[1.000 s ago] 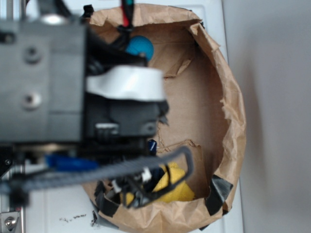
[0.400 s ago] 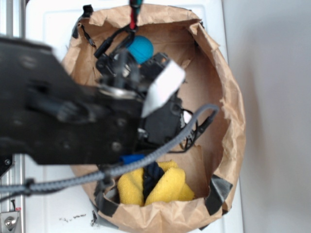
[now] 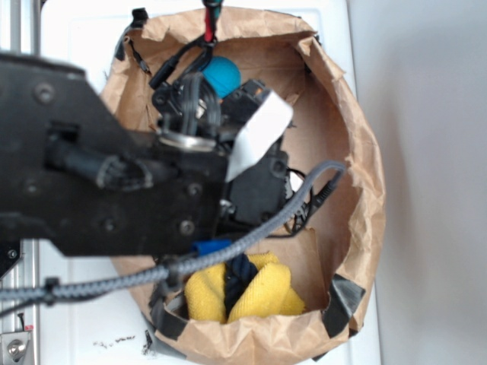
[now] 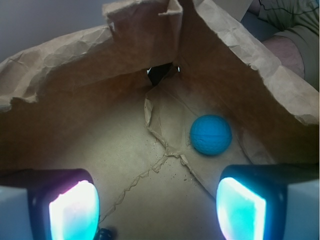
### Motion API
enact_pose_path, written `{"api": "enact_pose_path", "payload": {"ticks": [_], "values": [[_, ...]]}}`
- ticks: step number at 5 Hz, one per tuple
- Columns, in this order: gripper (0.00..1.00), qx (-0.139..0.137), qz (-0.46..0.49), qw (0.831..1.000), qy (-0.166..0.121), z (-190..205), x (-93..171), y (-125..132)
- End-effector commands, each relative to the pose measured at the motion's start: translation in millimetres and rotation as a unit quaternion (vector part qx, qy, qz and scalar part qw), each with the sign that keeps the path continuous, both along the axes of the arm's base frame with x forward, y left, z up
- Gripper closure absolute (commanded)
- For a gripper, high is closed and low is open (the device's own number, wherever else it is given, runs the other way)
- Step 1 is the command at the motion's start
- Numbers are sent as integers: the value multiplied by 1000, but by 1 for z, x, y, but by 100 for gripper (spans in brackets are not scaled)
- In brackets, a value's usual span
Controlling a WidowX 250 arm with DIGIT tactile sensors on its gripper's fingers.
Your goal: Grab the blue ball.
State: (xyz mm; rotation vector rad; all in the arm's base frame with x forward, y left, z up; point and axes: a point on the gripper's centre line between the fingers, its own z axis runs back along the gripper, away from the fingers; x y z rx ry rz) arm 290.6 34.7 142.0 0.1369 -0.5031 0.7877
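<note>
Wrist view, left to right: gripper (image 4: pixel 157 207) jaws spread wide, empty, glowing pads (image 4: pixel 74 210) at bottom corners; torn brown paper bag (image 4: pixel 100 145) floor between them; blue ball (image 4: pixel 210 134) ahead, right of center, on bag floor near right wall, apart from fingers. Exterior view: black arm (image 3: pixel 106 175) fills left; ball (image 3: pixel 221 75) at bag's far end; yellow cloth bundle (image 3: pixel 262 293) at near end, dark rope (image 3: pixel 240 272) across it.

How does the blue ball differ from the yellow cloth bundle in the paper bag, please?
The blue ball is teal-blue, round and smooth in outline; the yellow cloth bundle is yellow, soft and folded. The ball is smaller than the bundle. The ball lies at the far end of the paper bag, next to the arm, while the bundle sits at the near end with a dark rope across it. Both rest inside the bag.
</note>
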Motion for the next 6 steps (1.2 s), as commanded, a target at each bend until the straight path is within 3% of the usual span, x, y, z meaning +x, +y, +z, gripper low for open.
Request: {"api": "enact_pose_path", "payload": {"ticks": [1, 2, 3, 4, 5, 6], "values": [[0, 3, 106, 994, -23, 16, 5, 9], [0, -16, 169, 986, -5, 1, 8, 6], [0, -39, 232, 971, -36, -17, -2, 5], [0, -59, 234, 970, -27, -32, 0, 16], [0, -57, 249, 966, -38, -51, 4, 22], [0, -37, 278, 960, -27, -61, 5, 27]]}}
